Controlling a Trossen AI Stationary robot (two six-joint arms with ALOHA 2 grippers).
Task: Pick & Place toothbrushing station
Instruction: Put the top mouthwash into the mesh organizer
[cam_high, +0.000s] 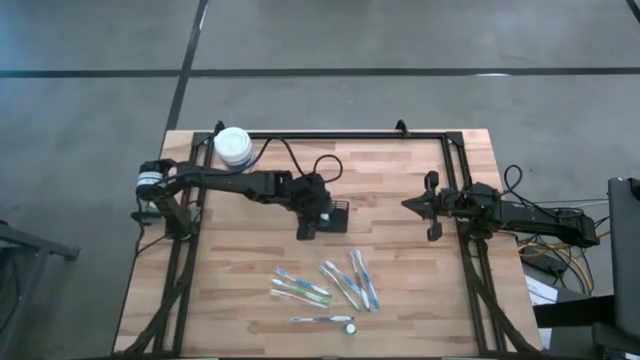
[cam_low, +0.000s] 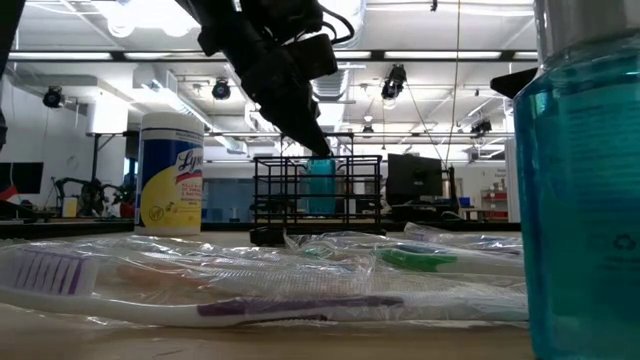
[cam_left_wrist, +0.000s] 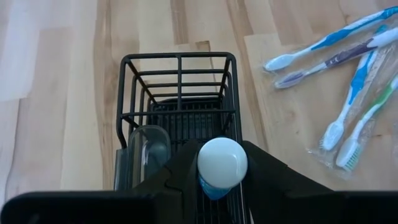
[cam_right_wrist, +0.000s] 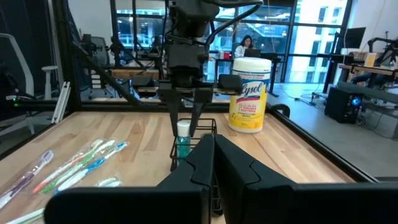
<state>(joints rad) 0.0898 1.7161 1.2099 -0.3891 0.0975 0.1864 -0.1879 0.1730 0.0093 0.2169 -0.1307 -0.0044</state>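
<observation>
Left pincer (cam_right_wrist: 185, 127), pointing down mid-worktop, grips small white-capped blue bottle (cam_left_wrist: 221, 165) over black wire caddy (cam_left_wrist: 179, 102). Left arm stretched from left edge. Right pincer (cam_high: 408, 204) closed, empty, nr right edge.

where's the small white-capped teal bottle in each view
High view: beside the left end effector, at table centre.
Low view: small white-capped teal bottle, centre, inside the black wire caddy.
Left wrist view: bottom centre, between the fingers, over the caddy.
Right wrist view: centre, under the left end effector.
Shared landmark: the caddy.
</observation>
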